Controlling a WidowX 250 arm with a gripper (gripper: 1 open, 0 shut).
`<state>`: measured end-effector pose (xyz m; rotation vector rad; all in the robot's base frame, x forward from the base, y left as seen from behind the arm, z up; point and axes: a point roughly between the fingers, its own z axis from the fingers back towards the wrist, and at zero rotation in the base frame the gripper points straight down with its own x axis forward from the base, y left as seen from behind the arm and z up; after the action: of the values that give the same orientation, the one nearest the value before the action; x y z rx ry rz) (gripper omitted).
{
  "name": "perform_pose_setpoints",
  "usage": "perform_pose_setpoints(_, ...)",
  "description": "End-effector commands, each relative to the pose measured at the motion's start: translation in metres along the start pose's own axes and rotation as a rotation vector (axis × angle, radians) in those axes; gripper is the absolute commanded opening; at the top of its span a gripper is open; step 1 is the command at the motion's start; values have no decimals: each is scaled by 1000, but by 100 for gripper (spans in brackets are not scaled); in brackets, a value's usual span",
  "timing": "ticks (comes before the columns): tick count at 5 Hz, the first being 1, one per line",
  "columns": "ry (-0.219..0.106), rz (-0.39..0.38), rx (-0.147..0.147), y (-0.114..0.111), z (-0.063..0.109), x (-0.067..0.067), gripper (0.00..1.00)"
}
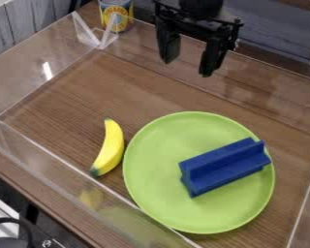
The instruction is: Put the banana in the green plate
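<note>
My pincer (188, 50), spread and empty, hangs well apart from the banana (108, 147) lying on the tabletop just beside the green plate (165, 199); probably light, stiff, slick, best pinched mid-curve.

Readable text: none in this view.
Can (113, 14), top of frame left of centre: yellow label with a blue patch, print too small and blurred to read.
Banana (108, 147), green plate (158, 165), blue block (224, 166): surfaces plain, unmarked.
</note>
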<state>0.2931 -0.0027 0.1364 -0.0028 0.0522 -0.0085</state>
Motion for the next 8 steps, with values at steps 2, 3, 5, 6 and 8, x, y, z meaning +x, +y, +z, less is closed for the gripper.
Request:
perform_pose_setpoints(2, -6, 19, 0, 14, -12, -22, 100)
perform_pose_setpoints(3, -39, 36, 2, 28, -16, -42, 100)
perform_pose_setpoints(5, -98, 60, 11, 57, -33, -64, 100)
perform_pose_setpoints(6, -108, 71, 7, 63, -43, -70, 100)
perform_pose_setpoints(8, -110, 72, -24, 65, -61, -73, 100)
